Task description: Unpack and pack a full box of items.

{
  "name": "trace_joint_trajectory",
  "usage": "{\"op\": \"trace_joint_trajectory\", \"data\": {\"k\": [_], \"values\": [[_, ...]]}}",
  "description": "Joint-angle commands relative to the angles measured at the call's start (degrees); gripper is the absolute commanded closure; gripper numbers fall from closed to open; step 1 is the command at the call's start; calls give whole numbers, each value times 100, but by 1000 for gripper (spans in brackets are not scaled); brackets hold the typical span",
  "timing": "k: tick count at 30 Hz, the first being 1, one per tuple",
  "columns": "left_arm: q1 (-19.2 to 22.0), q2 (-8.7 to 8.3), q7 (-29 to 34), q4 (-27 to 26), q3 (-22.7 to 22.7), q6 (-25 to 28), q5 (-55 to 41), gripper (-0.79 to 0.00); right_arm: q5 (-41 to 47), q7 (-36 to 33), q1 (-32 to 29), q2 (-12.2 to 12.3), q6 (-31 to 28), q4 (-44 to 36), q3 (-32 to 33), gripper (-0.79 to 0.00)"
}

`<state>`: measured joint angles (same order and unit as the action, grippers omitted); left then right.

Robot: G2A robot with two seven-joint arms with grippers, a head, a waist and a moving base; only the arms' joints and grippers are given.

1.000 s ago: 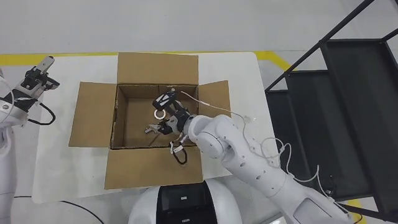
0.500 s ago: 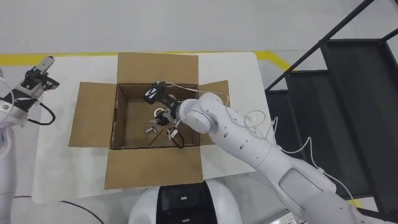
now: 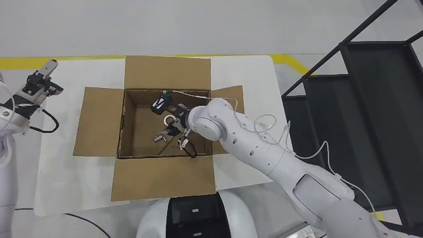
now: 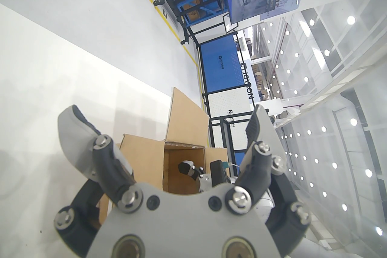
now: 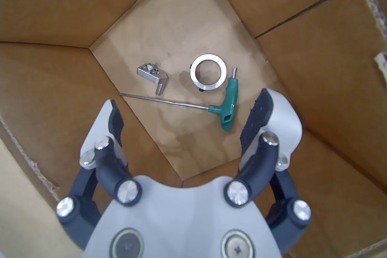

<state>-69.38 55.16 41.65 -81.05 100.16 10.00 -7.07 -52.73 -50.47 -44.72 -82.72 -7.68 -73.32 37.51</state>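
Top view: you have the open cardboard box (image 3: 99, 120) in the middle of the white table (image 3: 244, 73), all four flaps folded out. Right arm reaches down into the box from the robot's side, and the right gripper (image 3: 170, 129) sits low inside, near the middle. Left gripper (image 3: 41, 79) is just inside the table's left edge, well apart from the box.

Left wrist view: your left gripper (image 4: 167, 117) has its fingers spread wide with nothing between them. It hangs above the table (image 4: 60, 59) and faces the box (image 4: 142, 150), where the right gripper (image 4: 193, 170) pokes in over the rim.

Right wrist view: your right gripper (image 5: 189, 103) is spread wide too, gripping nothing and looking down at a slant at the box floor (image 5: 181, 29). Three items lie there:
- a metal ring (image 5: 208, 86), flat on the floor
- a T-handle hex key (image 5: 230, 102) with a green grip just beside the ring, its thin shaft running across the floor
- a small metal bracket (image 5: 152, 76) close to the shaft's far end

The green grip lies near one finger pad (image 5: 257, 117); contact can't be judged.
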Motion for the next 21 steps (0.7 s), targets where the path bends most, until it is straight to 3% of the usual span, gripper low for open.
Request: {"op": "trace_joint_trajectory", "data": {"k": [1, 8, 10, 12, 14, 21], "values": [[0, 0, 0, 0, 0, 0, 0, -785, -40, 40, -19, 3, 20, 34, 5, -785], [0, 0, 0, 0, 0, 0, 0, -785, -300, -272, 265, -95, -7, 489, -129, -785], [0, 0, 0, 0, 0, 0, 0, -785, -307, -332, 325, -137, 22, 618, -171, -659], [0, 0, 0, 0, 0, 0, 0, -785, -253, -327, 370, -173, 29, 785, -176, -409], [0, 0, 0, 0, 0, 0, 0, -785, -157, -287, 408, -219, -5, 937, -195, -345], [0, 0, 0, 0, 0, 0, 0, -785, -215, -136, 631, -427, -23, 1586, -436, -391]]}}
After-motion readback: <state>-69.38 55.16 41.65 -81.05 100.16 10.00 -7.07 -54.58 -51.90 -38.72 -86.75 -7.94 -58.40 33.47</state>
